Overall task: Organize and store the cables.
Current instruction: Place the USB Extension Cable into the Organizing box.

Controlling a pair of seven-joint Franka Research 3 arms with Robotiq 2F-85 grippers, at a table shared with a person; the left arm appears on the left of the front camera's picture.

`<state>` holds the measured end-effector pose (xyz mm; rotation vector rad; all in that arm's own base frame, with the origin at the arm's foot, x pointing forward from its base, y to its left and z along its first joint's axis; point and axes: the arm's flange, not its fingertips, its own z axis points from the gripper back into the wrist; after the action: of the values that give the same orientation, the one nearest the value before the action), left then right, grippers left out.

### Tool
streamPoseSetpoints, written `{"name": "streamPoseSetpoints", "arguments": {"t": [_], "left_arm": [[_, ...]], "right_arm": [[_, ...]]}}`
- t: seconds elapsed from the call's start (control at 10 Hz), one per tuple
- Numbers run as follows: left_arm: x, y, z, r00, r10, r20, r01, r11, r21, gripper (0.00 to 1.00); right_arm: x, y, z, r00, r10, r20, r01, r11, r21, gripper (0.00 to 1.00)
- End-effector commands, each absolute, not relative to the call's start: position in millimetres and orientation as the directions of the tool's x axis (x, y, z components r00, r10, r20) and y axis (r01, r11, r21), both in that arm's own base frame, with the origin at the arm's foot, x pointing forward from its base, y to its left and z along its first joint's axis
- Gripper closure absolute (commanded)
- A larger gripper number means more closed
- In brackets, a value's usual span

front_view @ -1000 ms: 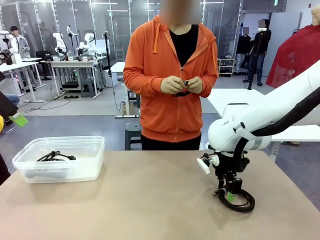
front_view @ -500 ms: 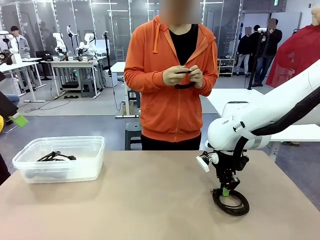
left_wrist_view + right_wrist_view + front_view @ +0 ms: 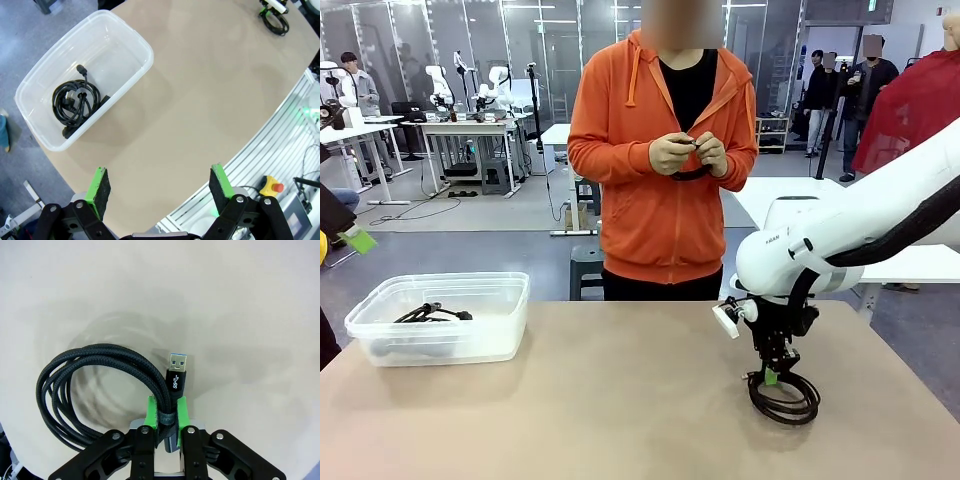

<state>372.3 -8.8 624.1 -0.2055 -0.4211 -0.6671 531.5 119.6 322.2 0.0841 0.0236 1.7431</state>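
Observation:
A coiled black cable hangs at the right of the table, just above the tan top, with my right gripper shut on its bundled strands. In the right wrist view that gripper pinches the coiled cable between its green pads, and a USB plug sticks up past them. Another coiled cable lies in the clear plastic bin; from the front the bin stands at the table's left. The person holds a third cable in both hands. My left gripper hovers open high above the table.
The person in an orange hoodie stands at the far edge of the table. Bare tan tabletop stretches between the bin and my right gripper. The left wrist view shows the table's near edge and a red emergency button below it.
My right gripper has lifted the coil slightly and carried it a little to the left. The person keeps working the cable in both hands.

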Motion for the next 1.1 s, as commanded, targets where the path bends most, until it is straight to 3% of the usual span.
{"name": "streamPoseSetpoints", "arguments": {"t": [0.0, 0.3, 1.0], "left_arm": [[371, -10, 625, 0.713, -0.543, 0.443, 0.622, 0.782, -0.042, 0.00], [371, -10, 625, 0.713, -0.543, 0.443, 0.622, 0.782, -0.042, 0.00], [371, -10, 625, 0.713, -0.543, 0.443, 0.622, 0.782, -0.042, 0.00]], "right_arm": [[518, 128, 357, -0.143, 0.990, 0.019, -0.990, -0.143, 0.006, 0.93], [516, 141, 402, -0.056, 0.998, 0.018, -0.998, -0.056, -0.016, 0.93], [516, 208, 433, 0.023, 0.998, 0.050, -1.000, 0.022, 0.017, 0.93]]}}
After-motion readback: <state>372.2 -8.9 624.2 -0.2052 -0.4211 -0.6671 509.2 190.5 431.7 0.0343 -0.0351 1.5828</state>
